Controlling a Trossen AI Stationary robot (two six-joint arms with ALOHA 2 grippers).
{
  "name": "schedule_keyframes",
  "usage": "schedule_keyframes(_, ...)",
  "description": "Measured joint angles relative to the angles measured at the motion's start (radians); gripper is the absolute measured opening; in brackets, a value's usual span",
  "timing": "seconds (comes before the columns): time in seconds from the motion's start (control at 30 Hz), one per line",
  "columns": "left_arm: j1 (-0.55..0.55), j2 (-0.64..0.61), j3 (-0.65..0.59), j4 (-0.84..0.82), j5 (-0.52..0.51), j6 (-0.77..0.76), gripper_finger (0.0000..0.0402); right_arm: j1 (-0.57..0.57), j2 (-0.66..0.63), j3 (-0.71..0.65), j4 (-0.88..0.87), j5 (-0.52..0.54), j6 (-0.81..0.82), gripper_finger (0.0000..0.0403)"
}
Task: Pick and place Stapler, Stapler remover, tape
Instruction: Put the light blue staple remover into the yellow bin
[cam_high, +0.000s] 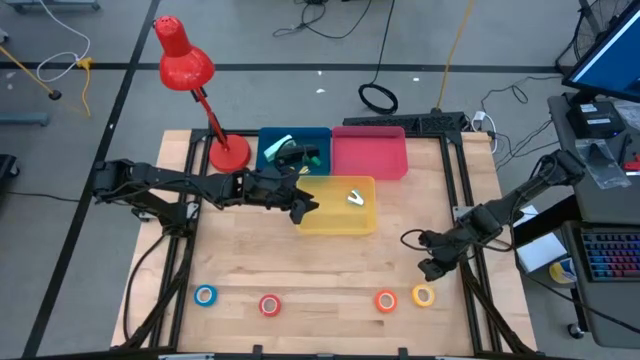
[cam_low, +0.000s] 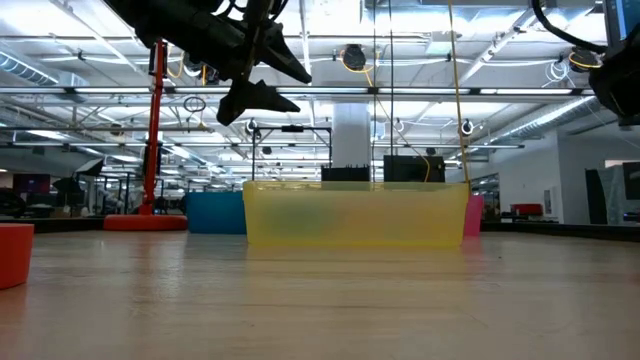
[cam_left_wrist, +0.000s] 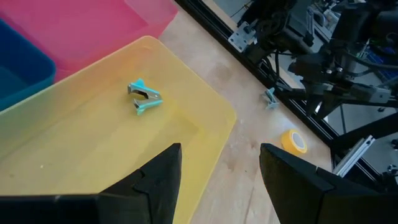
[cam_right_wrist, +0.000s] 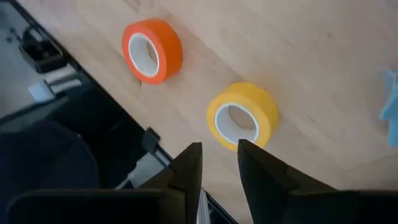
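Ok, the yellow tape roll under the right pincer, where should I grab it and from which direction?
Come straight down from above. The yellow tape roll lies flat on the table, hole up, so I would put one finger in the pale centre and one outside, pinching the ring wall. The right pincer hangs open just off the roll, and the orange roll sits apart, leaving room.

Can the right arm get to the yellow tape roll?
Probably yes. The right gripper hangs just above the small yellow ring-shaped tape roll, jaws a little apart, with nothing between them.
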Motion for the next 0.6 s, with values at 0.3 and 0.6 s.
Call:
schedule_keyframes(0.3, 0.000, 0.000, 0.000, 0.000, 0.000, 0.000, 0.0216, 0.001, 0.006, 0.000, -0.055, -0.015, -0.028, 0.0097)
schedule_keyframes(0.6, 0.000, 0.000, 0.000, -0.003, 0.000, -0.002, 0.0216, 0.038, 0.030, 0.047, -0.170, 0.039, 0.009, 0.0095)
